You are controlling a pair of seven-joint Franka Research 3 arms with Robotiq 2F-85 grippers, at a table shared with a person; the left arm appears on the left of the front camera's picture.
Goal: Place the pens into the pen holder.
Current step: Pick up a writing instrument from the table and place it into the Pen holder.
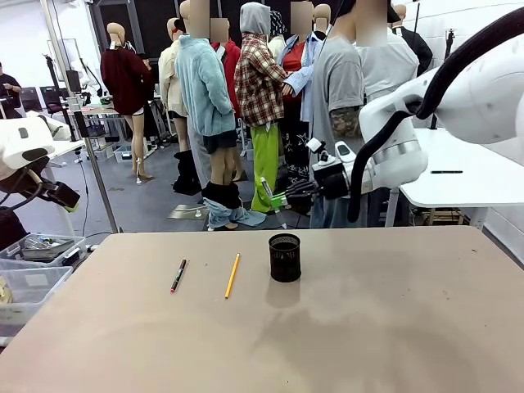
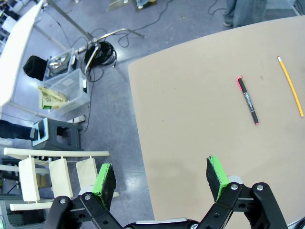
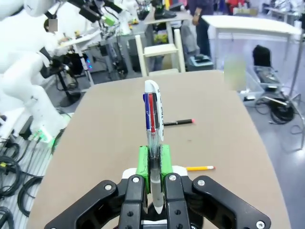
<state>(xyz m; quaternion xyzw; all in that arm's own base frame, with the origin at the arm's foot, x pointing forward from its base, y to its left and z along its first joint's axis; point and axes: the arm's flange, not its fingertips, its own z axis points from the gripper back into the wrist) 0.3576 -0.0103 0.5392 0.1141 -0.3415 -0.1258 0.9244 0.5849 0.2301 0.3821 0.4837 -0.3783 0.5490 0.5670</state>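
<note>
Well, the right gripper is clamped tight on a short whitish plastic pen with blue and red sliders. Its green pads squeeze the clear lower barrel, so the pen sits crosswise to the fingers, sticking out on both sides. Seen from the front, that gripper hangs in the air over the tan tabletop, above and a little behind the small black wire-mesh pen holder, which stands upright near the table's middle. The held pen is small against the clutter back there, but it seems to tilt upward. Lying flat on the table to the holder's left are a yellow-orange pencil and, farther left, a dark pen with red ends, apart from each other and from the cup. The left gripper has its jaws spread wide with nothing between them. It hovers over the table's edge, partly above the floor and well apart from the dark pen.
</note>
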